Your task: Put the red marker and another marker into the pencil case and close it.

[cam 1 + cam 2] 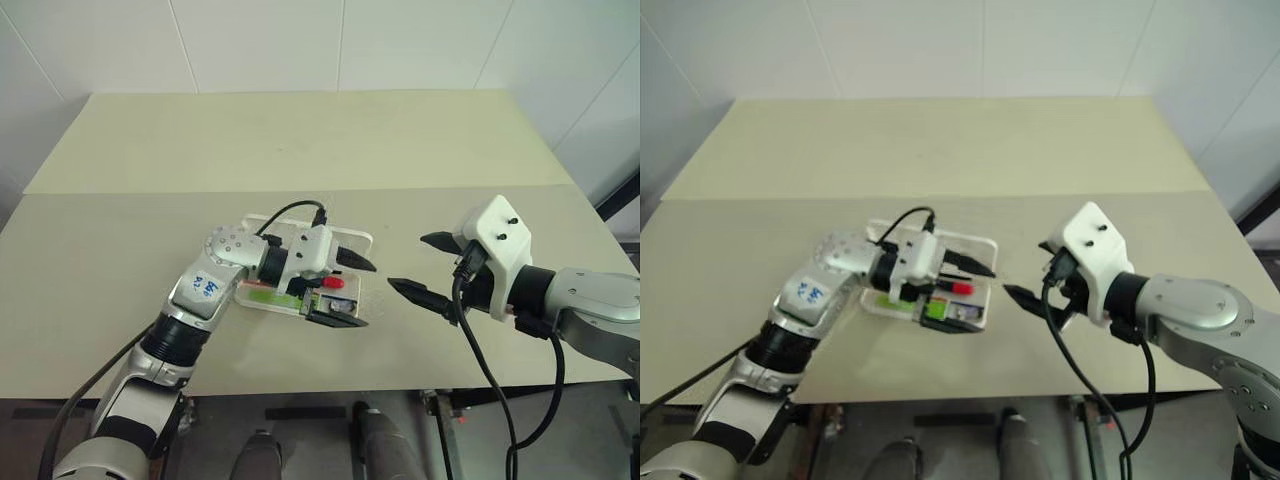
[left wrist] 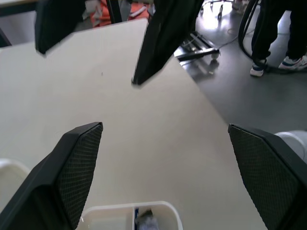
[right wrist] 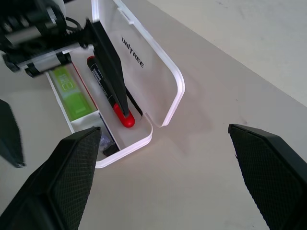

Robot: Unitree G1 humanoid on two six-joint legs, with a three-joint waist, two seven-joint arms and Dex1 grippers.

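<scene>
A broad pale-beige table (image 1: pixel 300 150) takes up most of the head view. Low and just left of centre on it lies the flat white hard-plastic pencil case (image 3: pixel 163 76), hinged open, its lid laid back flat with dark lettering showing. The left gripper (image 1: pixel 345 290) hangs over the case's tray, its two black fingers (image 2: pixel 76 163) spread wide and holding nothing. At centre right of the head view, well apart from the case, the right gripper (image 1: pixel 425 268) points toward it, its fingers (image 3: pixel 72 167) likewise spread wide and empty. In the right wrist view the tray holds both pens: the slim black-barrelled red marker (image 3: pixel 125 119), red end toward the near rim, lies in the compartment beside the lid, and the chunky lime-green highlighter (image 3: pixel 72 91) lies in the next compartment, side by side with it.
</scene>
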